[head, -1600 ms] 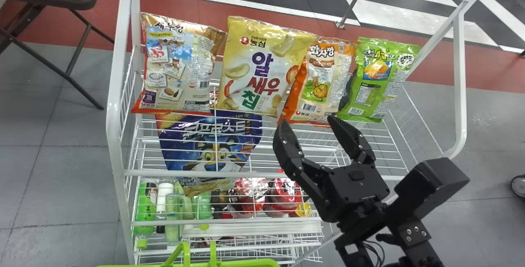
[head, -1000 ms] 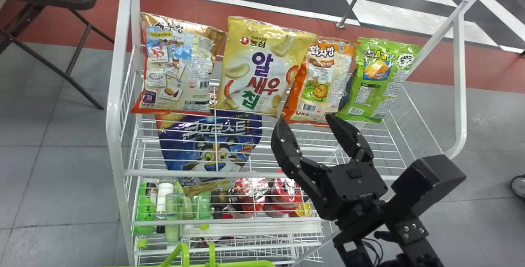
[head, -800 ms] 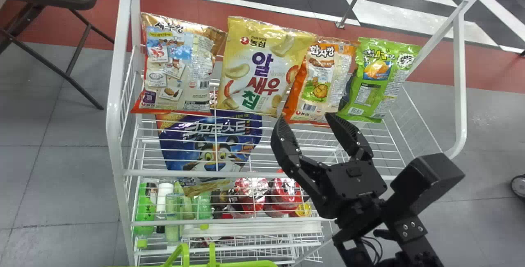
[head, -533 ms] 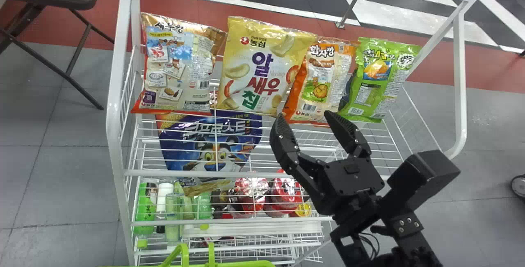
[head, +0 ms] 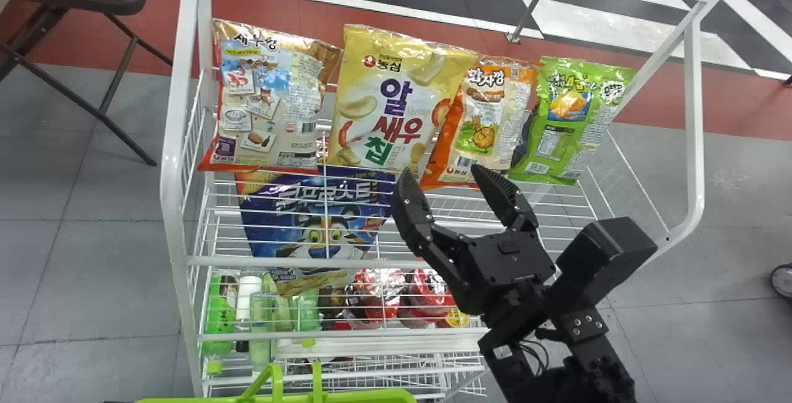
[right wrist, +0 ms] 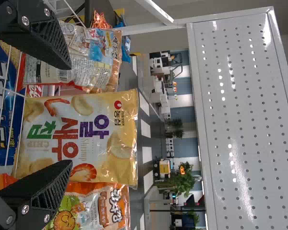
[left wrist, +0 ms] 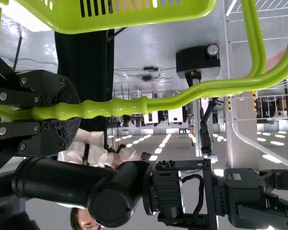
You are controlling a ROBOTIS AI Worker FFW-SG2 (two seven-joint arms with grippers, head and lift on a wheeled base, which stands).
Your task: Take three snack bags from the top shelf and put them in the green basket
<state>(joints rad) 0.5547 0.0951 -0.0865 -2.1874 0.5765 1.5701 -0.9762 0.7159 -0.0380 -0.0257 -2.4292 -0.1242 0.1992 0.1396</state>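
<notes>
Your right fingers (head: pixel 411 211) stand open before the yellow bag (head: pixel 396 99) on the top shelf (head: pixel 371 264), probably spread to straddle it; your left fingers (left wrist: pixel 62 91) clasp the handle (left wrist: pixel 120 106) of the green basket (head: pixel 371 396), likely steadying it.

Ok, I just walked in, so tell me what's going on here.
The robot's left gripper holds the green basket by its handle. The right gripper is open and holds nothing, in front of the yellow bag. Four snack bags stand on the top shelf; it looks about to grab one.
</notes>
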